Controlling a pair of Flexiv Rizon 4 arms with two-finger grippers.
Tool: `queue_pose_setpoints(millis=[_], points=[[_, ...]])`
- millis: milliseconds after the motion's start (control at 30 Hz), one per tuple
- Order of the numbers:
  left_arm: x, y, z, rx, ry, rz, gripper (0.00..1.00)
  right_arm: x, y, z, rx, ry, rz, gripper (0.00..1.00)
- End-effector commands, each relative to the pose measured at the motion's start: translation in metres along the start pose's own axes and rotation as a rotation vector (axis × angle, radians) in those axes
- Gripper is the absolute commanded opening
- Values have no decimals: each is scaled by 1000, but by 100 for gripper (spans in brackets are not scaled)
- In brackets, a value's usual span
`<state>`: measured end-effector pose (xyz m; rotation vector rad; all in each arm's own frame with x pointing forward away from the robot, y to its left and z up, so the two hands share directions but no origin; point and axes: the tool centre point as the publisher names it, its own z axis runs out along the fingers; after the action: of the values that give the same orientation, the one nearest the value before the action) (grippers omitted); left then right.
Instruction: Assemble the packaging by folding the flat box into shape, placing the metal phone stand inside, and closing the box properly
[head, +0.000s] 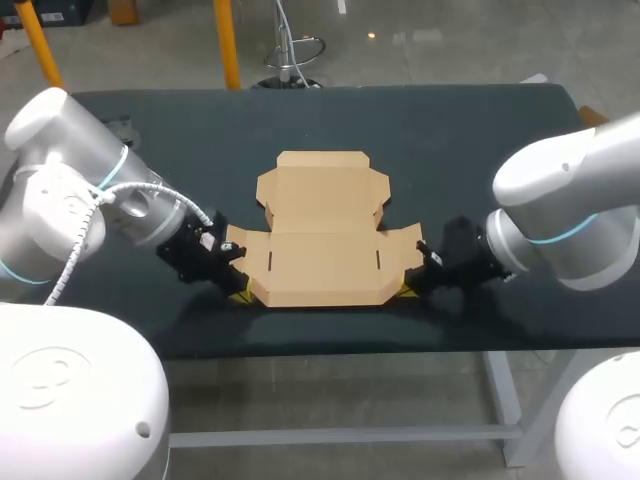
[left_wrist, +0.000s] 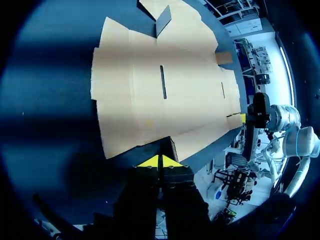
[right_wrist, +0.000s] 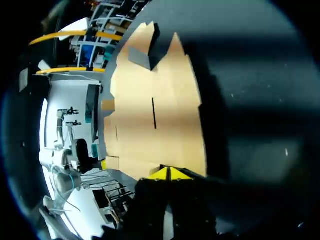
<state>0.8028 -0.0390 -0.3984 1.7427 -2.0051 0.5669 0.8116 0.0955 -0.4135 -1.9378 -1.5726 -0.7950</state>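
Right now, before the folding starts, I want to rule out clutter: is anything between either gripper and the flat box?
Nothing visible does. The left gripper and the right gripper each sit right at a near corner of the flat box, with no object in between.

box (right_wrist: 155, 115): flat cardboard, unfolded on dark table (right_wrist: 250, 100); small flap raised at far end
right gripper (right_wrist: 169, 174): yellow tips together, at box's near edge
left gripper (right_wrist: 104, 164): at box's opposite edge
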Motion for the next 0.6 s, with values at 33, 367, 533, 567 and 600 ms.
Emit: queue_pose_setpoints(millis=[33, 367, 533, 567, 600], points=[[5, -3, 1, -7, -21, -1, 0, 0, 2, -1, -2, 11, 3, 0], [13, -6, 8, 29, -107, -15, 0, 6, 6, 3, 6, 21, -8, 0], [15, -6, 8, 32, -108, -15, 0, 10, 4, 3, -7, 15, -10, 0], [15, -5, 9, 34, -108, -15, 0, 11, 3, 2, -10, 15, -10, 0], [16, -5, 9, 35, -108, -15, 0, 11, 2, 2, -13, 16, -11, 0]])
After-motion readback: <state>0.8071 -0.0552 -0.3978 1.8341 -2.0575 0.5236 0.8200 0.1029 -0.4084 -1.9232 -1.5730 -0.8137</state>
